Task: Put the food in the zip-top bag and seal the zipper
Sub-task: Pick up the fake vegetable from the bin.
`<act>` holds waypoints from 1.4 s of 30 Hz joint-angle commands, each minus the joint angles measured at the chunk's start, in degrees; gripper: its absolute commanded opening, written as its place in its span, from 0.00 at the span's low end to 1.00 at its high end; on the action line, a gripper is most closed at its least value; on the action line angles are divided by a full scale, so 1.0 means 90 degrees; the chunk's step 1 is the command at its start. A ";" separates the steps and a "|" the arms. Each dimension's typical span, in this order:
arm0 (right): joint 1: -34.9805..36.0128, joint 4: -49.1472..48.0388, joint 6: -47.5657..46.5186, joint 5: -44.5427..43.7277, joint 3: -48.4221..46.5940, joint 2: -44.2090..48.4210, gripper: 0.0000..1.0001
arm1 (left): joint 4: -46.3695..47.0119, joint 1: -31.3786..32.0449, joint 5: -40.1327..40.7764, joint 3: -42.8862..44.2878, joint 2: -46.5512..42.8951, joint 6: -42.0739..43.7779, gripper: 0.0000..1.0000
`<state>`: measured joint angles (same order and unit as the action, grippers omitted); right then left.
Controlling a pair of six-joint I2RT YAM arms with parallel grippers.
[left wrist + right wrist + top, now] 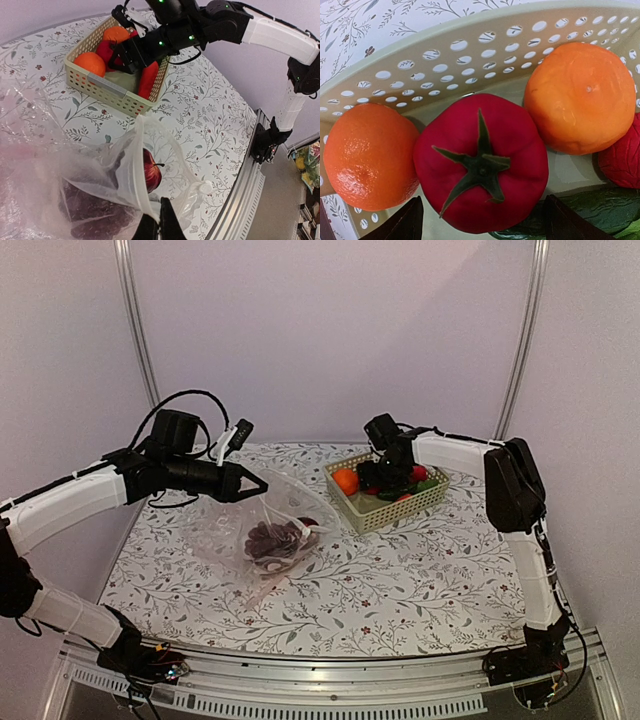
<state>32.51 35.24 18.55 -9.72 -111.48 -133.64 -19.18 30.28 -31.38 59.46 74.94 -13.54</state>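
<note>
Where the thin, crinkled clear plastic of the dotted bag (225, 525) lies slumped just left of the basket (100, 85), a knobbly bunch of dark purple grapes (270, 540) and a glossy round red apple (151, 172) are seen inside it, the apple on the side nearer the basket. The bag's mouth is held agape, and its pale, stiffer strip (136, 165) is curved into a loop. That strip is pinched between the pressed-together fingers of the left gripper (255, 483), whose forearm is stretched roughly level toward the basket. The basket is cream plastic, rectangular, and pierced with rows of round holes. Dimpled oranges (367, 155) and a smooth, lobed red tomato (480, 165) with a green star-shaped stalk are lodged in it. The right gripper (482, 225) is pointed down into the basket, its dark fingers spread wide either side of the tomato.
</note>
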 commanded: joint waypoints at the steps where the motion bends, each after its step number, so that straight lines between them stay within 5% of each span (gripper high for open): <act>1: -0.0078 0.0107 -0.0029 0.0029 -0.0313 -0.0290 0.82 | 0.0022 0.0034 -0.0073 -0.0035 -0.0037 0.0043 0.00; 22: -0.0127 0.0120 -0.0184 0.0103 -0.0703 -0.0599 0.68 | 0.0012 0.0039 -0.0059 -0.0025 0.0033 0.0043 0.00; 42: -0.0117 -0.0419 -0.0275 0.0323 0.1389 0.1624 0.65 | 0.0014 0.0034 -0.0076 -0.0025 0.0033 0.0029 0.00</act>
<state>31.70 33.04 16.47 -8.14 -102.54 -124.29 -19.20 30.28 -31.53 59.46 74.98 -13.54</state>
